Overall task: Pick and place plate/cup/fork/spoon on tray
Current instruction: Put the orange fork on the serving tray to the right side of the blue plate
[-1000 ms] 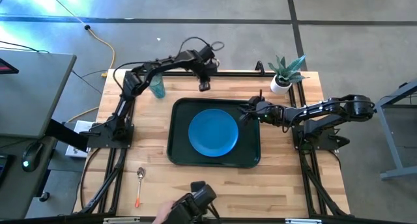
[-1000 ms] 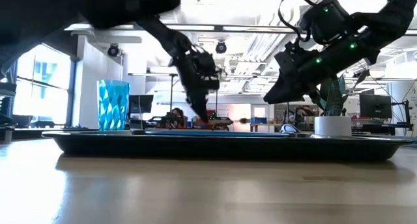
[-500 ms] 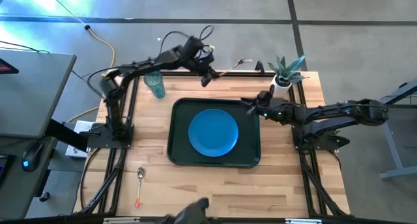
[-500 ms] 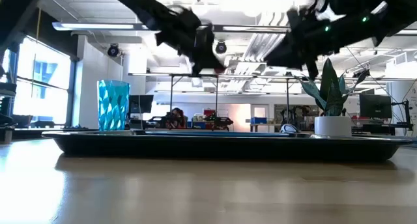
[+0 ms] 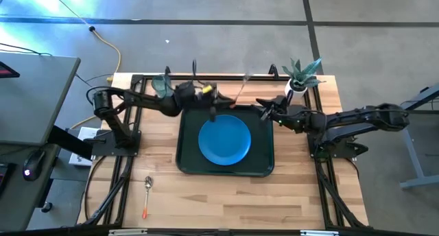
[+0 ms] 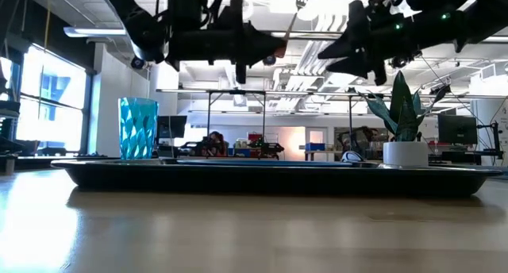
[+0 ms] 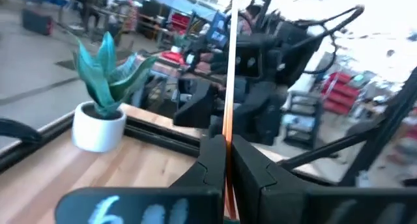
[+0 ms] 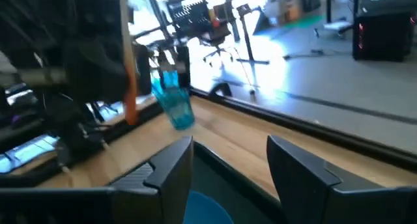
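Pale wood planks make up the worktop (image 5: 302, 188), a concrete floor around it. Nearest the front edge lies the spoon (image 5: 147, 190), small and hard to read from above: a silver bowl with an orange handle. Farther in sits the tray (image 5: 186, 145), dark green, rounded at the corners, with a raised rim; from the low view only that rim shows as a dark band. On it rests the plate (image 5: 224, 139), round, flat, bright blue. Above the tray's far rim the left claw (image 5: 212, 110) is clamped on the fork (image 5: 241, 90), whose orange handle runs between the fingers (image 7: 207, 160) while the tines point upward, blurred. The right claw (image 5: 264, 110) hovers at the tray's far right corner, fingers (image 8: 171, 164) spread and gripping nothing. Beyond, the cup (image 6: 138, 128), ribbed translucent teal, stands near the far left edge, partly hidden from above by the left arm. At the far right stands a white pot (image 5: 295, 89) with a spiky plant.
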Available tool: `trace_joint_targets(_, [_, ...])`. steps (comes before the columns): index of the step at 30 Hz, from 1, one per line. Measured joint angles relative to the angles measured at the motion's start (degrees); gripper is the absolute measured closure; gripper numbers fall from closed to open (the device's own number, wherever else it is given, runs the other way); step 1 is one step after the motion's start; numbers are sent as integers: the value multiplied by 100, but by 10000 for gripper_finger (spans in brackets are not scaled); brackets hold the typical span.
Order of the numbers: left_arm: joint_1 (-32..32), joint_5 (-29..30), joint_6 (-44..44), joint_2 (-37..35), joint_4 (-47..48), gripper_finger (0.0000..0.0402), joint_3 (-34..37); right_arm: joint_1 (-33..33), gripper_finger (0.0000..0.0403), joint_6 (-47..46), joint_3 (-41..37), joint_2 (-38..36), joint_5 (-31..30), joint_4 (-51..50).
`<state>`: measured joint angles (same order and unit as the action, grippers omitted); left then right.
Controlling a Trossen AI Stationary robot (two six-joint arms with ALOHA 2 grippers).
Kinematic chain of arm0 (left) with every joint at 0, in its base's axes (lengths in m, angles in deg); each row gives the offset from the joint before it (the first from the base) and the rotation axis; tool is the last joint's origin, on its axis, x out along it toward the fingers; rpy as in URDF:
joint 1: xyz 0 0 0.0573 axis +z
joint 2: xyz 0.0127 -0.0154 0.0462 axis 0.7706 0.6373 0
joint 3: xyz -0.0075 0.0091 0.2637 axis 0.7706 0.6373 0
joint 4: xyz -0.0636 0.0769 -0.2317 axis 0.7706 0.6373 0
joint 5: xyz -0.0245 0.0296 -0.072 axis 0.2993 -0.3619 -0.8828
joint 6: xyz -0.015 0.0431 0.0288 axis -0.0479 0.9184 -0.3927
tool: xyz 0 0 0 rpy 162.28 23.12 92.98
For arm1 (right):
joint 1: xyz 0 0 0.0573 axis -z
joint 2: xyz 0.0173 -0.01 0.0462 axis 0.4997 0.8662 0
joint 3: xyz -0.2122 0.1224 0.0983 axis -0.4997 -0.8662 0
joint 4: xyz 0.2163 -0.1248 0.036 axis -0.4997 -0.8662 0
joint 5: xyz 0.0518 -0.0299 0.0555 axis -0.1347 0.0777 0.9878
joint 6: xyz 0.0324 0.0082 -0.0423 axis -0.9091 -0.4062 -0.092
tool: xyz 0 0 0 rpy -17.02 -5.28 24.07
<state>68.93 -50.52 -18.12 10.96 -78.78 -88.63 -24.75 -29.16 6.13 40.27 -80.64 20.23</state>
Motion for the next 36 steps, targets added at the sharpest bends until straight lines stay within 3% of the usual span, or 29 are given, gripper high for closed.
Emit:
trace_joint_targets(4, [-290,280,749,-2,-29,397,23,0,210,10,0,252,428,475])
trace_joint_targets(12, [-440,325,1146,120,88,398,19,-15,210,36,0,312,810,1450])
trace_joint_targets(25, [-477,59,596,694,-296,396,21,0,213,371,0,318,794,1304])
trace_joint_targets(36, [-468,55,409,828,-276,395,19,6,304,557,0,318,848,1268])
